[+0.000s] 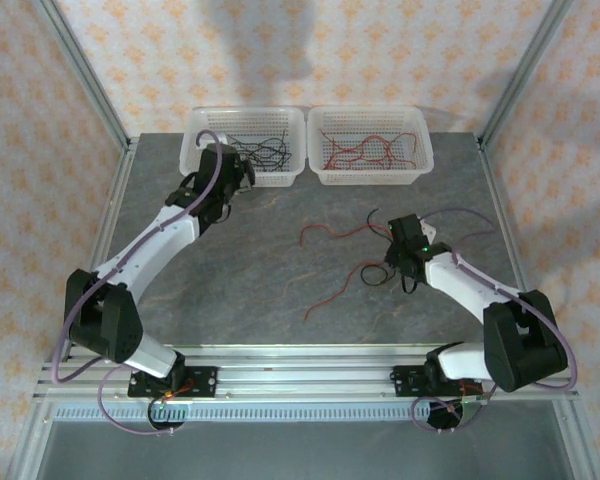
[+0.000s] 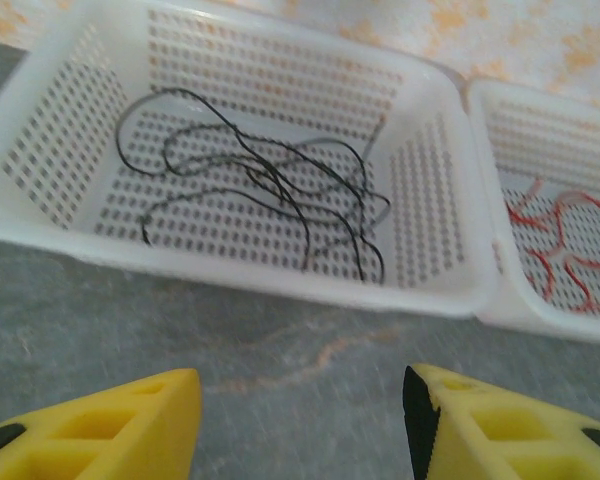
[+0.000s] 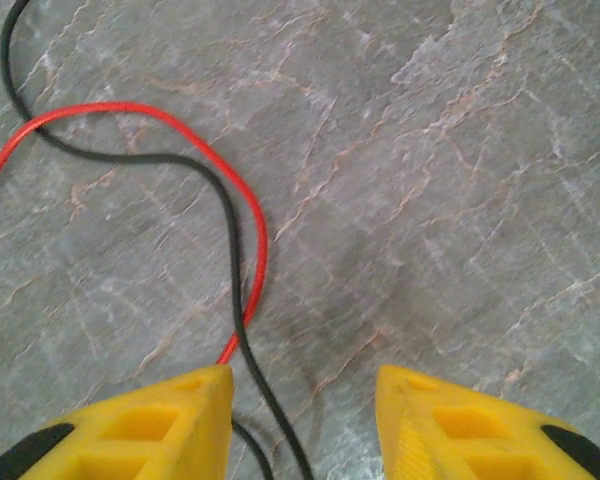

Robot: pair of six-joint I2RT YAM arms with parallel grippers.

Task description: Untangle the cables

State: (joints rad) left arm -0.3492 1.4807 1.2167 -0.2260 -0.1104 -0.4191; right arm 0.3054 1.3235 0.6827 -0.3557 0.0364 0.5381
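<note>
Loose cables lie on the table right of centre: a red cable [image 1: 330, 232] bent in a U and a black cable with a loop [image 1: 378, 272]. My right gripper [image 1: 390, 258] hovers low over them, open. In the right wrist view a black cable [image 3: 238, 270] runs between the yellow fingers of the right gripper [image 3: 305, 425], gripped by neither, and crosses the red cable [image 3: 258, 240]. My left gripper [image 1: 244, 178] stands open and empty in front of the left basket [image 1: 192, 145]; in its wrist view the left gripper [image 2: 302, 420] faces black cables [image 2: 270, 180] lying in that basket.
Two white perforated baskets stand side by side at the back: the left basket [image 2: 280, 285] holds black cables, the right basket [image 1: 370, 178] holds red cables [image 2: 565, 240]. The frame posts rise at the table's corners, and a metal rail runs along the near edge.
</note>
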